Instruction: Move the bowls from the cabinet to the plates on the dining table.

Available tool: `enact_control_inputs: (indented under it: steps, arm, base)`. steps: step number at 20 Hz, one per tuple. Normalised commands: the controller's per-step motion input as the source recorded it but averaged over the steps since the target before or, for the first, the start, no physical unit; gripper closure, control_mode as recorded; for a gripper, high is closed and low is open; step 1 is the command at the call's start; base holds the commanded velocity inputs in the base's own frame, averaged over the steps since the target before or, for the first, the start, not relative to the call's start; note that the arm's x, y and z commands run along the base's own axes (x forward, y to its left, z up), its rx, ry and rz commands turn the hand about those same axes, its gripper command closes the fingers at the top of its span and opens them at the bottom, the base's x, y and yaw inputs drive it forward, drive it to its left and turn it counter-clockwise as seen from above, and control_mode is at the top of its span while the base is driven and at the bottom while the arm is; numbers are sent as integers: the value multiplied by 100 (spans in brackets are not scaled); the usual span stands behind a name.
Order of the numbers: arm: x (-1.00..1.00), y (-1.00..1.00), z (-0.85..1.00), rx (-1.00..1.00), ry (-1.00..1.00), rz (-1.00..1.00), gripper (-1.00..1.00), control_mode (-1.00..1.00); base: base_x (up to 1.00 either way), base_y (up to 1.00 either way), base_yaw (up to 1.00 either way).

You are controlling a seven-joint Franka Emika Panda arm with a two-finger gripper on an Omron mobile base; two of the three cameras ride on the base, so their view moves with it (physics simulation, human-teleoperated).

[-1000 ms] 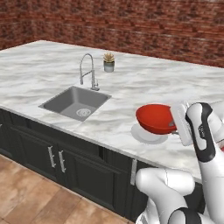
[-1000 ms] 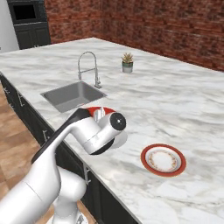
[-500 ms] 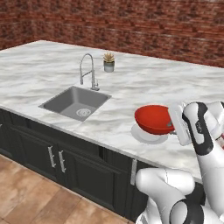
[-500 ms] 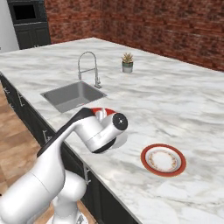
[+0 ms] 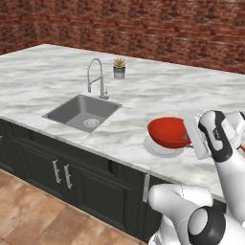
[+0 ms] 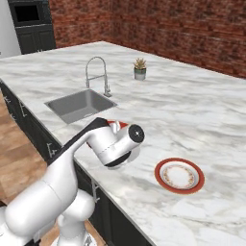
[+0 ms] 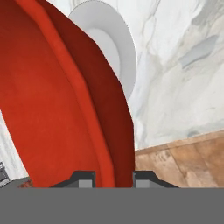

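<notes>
The glossy red bowl (image 5: 167, 131) hangs just above the pale white-grey plate (image 5: 158, 149) near the front edge of the dining table (image 5: 52, 76). My gripper (image 5: 190, 139) is shut on the bowl's right rim. In the hand view the bowl (image 7: 57, 100) is seen edge-on, its rim clamped in my gripper (image 7: 113, 179), with the pale plate (image 7: 111, 43) behind it. The red-orange plate (image 6: 179, 175) lies bare on the marble to the right of my hand. A sliver of the red bowl (image 6: 120, 126) peeks out behind my wrist.
A grey sink (image 5: 81, 111) with a tall silver faucet (image 5: 95, 79) is sunk into the marble left of the plate. A small potted plant (image 5: 118, 68) stands behind it. A brick wall (image 5: 143, 28) closes the back, and the wooden floor (image 5: 28, 210) lies below the front edge.
The hand with the red bowl has eased slightly left and down toward the pale plate. The grip is unchanged.
</notes>
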Motion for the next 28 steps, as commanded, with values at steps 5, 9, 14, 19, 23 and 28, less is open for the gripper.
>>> enact_control_inputs:
  steps: [5,9,14,19,23,28]
  arm:
    - [7,-6,-16,0,2,1,100,-100]
    - [9,-2,-18,0,1,1,100,-100]
    - [13,0,-17,0,1,1,100,-100]
    - [16,-2,-13,0,0,0,100,-100]
    - [16,-6,-9,0,1,1,100,-100]
    - [15,-6,-7,-1,1,1,100,-100]
  base:
    - [0,0,0]
    - [0,0,0]
    - [0,0,0]
    - [0,0,0]
    - [0,0,0]
    - [0,0,0]
